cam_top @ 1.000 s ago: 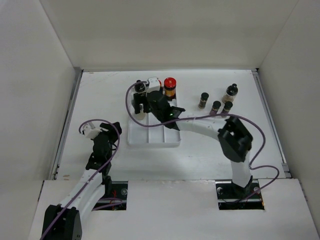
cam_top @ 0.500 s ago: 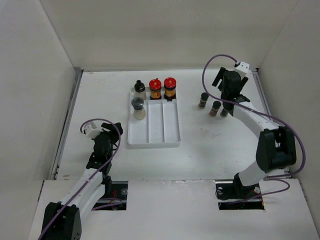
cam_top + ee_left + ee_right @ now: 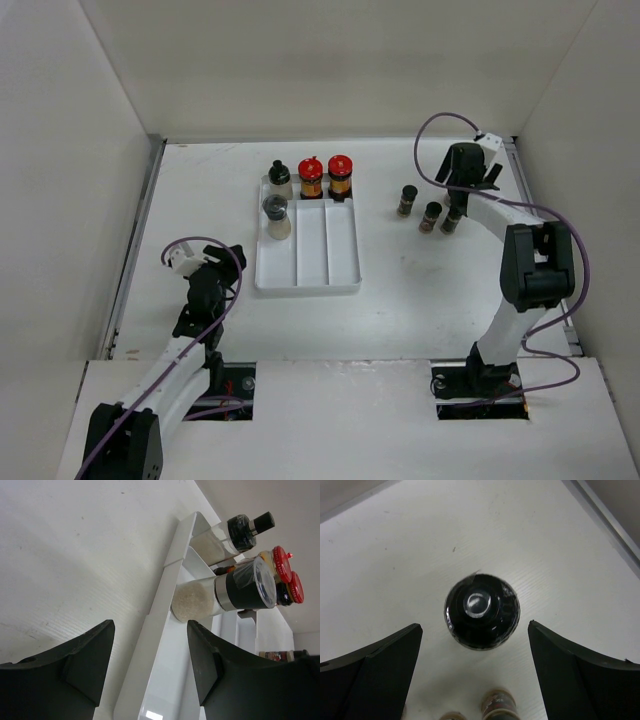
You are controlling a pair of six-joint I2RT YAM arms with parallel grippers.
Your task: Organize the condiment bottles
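My right gripper (image 3: 462, 180) is open and hangs over a clear bottle with a black cap (image 3: 481, 611), which stands between the jaws, untouched. Three tiny dark bottles (image 3: 406, 200) (image 3: 431, 216) (image 3: 452, 217) stand just in front of it; two of them show in the right wrist view (image 3: 501, 706). Two red-capped bottles (image 3: 311, 178) (image 3: 340, 175) and a clear black-capped one (image 3: 279, 178) stand at the back of the white tray (image 3: 340, 280). A clear grey-capped bottle (image 3: 276, 215) stands in its left compartment. My left gripper (image 3: 222, 262) is open and empty, left of the tray.
White walls enclose the table on three sides. A metal rail (image 3: 540, 240) runs along the right edge, close to my right arm. In the left wrist view the tray's left rim (image 3: 165, 595) lies between my jaws, farther off.
My right arm has swung from the tray's back left across to the far right and now hangs over the black-capped bottle. The left arm has not moved.
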